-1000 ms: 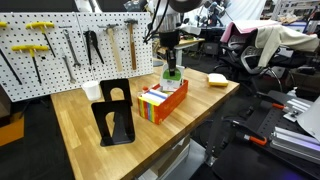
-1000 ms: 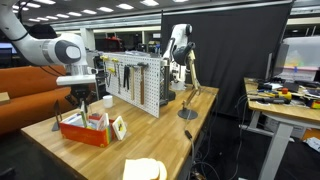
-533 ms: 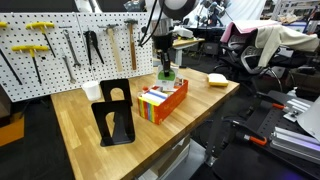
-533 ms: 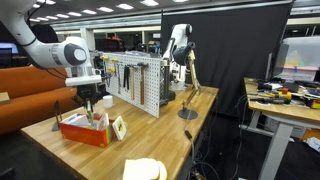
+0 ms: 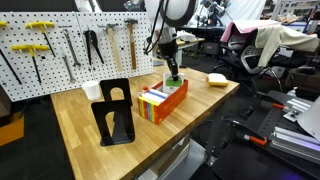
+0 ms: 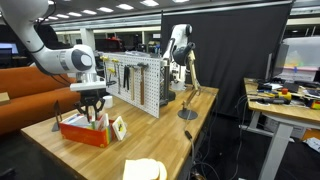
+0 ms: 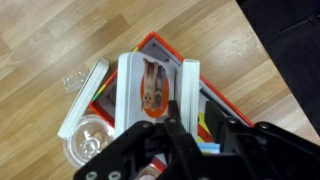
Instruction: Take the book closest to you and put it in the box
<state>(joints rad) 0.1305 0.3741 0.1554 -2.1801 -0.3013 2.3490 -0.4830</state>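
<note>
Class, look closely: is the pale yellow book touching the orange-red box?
Apart. In an exterior view, a strip of bare wooden tabletop shows plainly between the pale yellow book and the orange-red box.

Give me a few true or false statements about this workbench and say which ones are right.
The gripper hangs over the orange-red box. True.
The pale yellow book lies inside the box. False: it lies on the table, apart from the box.
Tools hang on the pegboard behind the table. True.
The black bookend stand sits in the box. False: it stands on the table beside the box.
</note>
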